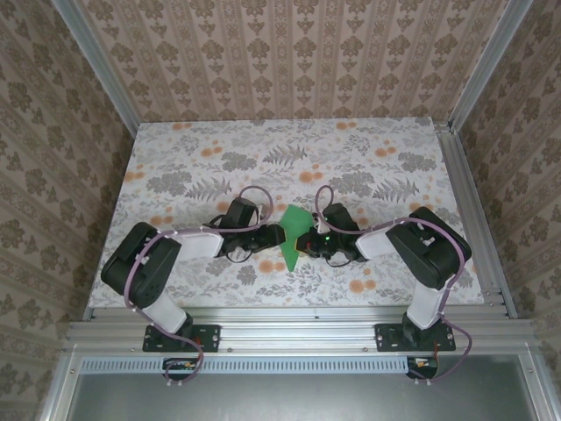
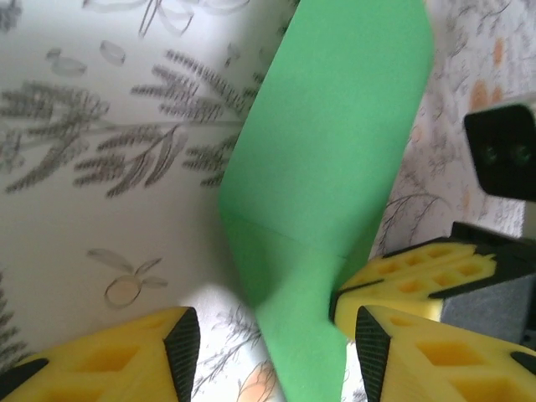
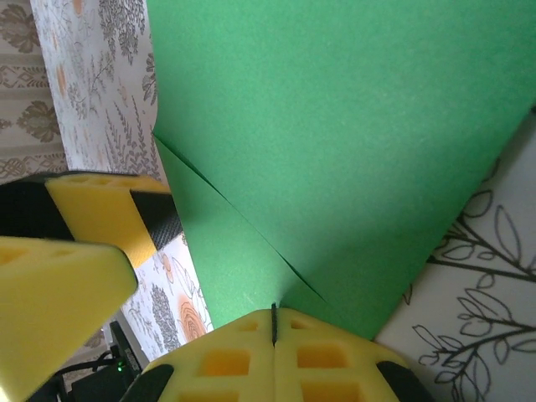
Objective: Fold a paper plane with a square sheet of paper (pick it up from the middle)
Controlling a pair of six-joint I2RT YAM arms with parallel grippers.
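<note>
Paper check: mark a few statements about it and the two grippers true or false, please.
1. The right gripper is shut on the paper. True.
2. The left gripper is clamped on the paper. False: its jaws stand apart with the paper between them.
3. The paper lies flat. False: it is bent and held up off the table.
4. The paper has a crease. True.

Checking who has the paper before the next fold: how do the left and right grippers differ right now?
The right gripper has its jaws shut, pinching the green paper sheet; the left gripper has its jaws apart with the sheet passing between them. The left gripper reaches in from the sheet's left, the right gripper from its right. Both are yellow at the tips.
</note>
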